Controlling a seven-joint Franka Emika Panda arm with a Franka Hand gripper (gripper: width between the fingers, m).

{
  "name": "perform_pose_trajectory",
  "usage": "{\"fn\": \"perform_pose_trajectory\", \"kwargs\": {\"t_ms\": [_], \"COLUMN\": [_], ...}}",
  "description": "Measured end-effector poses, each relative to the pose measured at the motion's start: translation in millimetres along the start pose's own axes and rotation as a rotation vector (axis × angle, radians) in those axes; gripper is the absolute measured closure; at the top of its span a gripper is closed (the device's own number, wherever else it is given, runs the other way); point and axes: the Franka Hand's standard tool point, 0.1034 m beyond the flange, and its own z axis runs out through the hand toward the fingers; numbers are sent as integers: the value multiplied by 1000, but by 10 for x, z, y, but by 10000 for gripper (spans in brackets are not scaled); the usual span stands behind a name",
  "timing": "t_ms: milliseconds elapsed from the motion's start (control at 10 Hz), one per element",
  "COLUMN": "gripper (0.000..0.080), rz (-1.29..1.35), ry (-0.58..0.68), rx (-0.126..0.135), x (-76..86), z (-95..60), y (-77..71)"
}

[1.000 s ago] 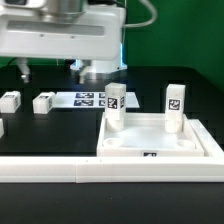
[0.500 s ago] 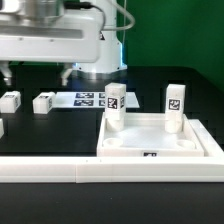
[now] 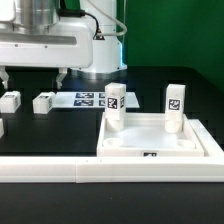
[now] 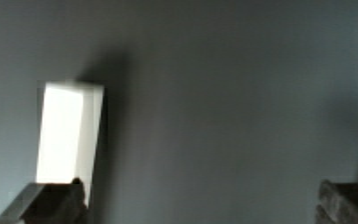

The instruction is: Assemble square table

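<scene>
**Leg-fetching step of the square-table assembly.** The large white square plastic tabletop with a raised rim is placed at the near edge of the black surface, toward the exterior view's right. It lies just beside the long white border rail that runs along that edge.

Two small white tagged blocks are shown upright on the tabletop at its far corners: the first upright leg block and the second upright leg block. Whether they are fully seated cannot be told. No leg is seen at the two near corners.

Toward the exterior view's left edge of the surface, well apart from the tabletop, the outer loose leg block and the inner loose leg block are laid flat. The marker board lies to their right, behind the tabletop.

The end effector is held above the two loose blocks with its fingers spread wide and nothing between them. In the wrist view, the end effector is seen over bare surface. A white block is lined up with one fingertip rather than centred in the gap; which loose block it is cannot be told.

The step in hand is judged to be the approach to a third leg. A sideways correction is called for next, so that the block is centred between the fingers. A descent and a closing across its narrow faces are then needed before it is carried to a free near corner.
</scene>
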Motion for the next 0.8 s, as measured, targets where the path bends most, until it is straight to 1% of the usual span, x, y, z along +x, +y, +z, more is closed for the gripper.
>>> {"fn": "perform_pose_trajectory", "kwargs": {"t_ms": [100, 300, 400, 800], "gripper": [150, 150, 150, 150], "rz": [17, 50, 49, 47], "ry": [-21, -46, -32, -37], "rx": [5, 9, 19, 19], "x": [-99, -199, -250, -256], "z": [78, 142, 167, 183], "y": [14, 113, 180, 170]}}
